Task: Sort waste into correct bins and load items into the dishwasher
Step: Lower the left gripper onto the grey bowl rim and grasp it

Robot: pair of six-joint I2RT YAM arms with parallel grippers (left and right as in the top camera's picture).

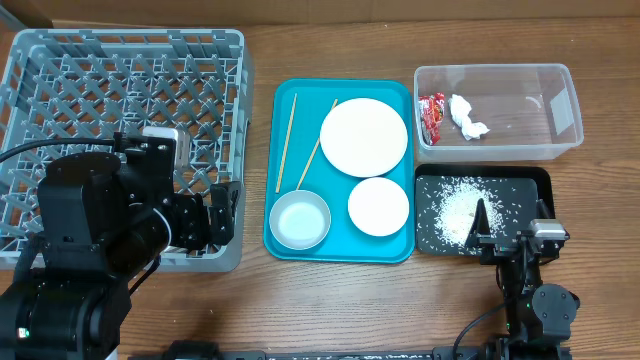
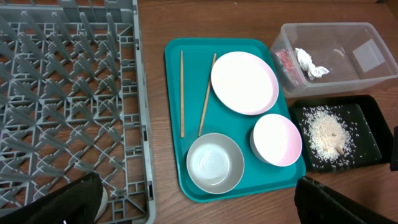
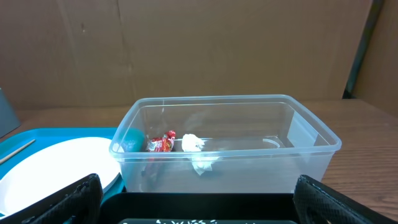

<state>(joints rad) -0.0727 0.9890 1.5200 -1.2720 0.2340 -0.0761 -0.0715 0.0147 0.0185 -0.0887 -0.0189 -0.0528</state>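
A: Left arm, pose noted?
B: Folded high over the near right corner of the grey rack [image 1: 60,90]. The left gripper [image 1: 222,213] is pointed toward the teal tray [image 1: 290,100], fingers spread wide, nothing held between them

A: Right arm?
B: The right gripper [image 1: 510,228] is set low at the near edge of the black tray [image 1: 535,180] and aimed at the clear tub [image 1: 560,100] just beyond. Its fingers are wide apart, nothing gripped. From above, one finger is seen over the black tray's near part

A: Count on the teal tray?
B: One plate [image 1: 363,136], one bowl [image 1: 378,206], one cup [image 1: 299,220], two chopsticks [image 1: 288,140]. The plate is placed at the far right, the bowl just nearer than it, and the cup in the near left corner beside the bowl. The chopsticks are laid left of the plate, one straight, one slanted, closer together at the near ends

A: Waste?
B: One red wrapper [image 1: 432,117] and one tissue [image 1: 467,118] are logged side by side at the left end of the clear tub. One heap of rice [image 1: 455,208] is scattered in the black tray

A: Containers?
B: One rack at the left, one tub and one black tray at the right, with the teal tray between
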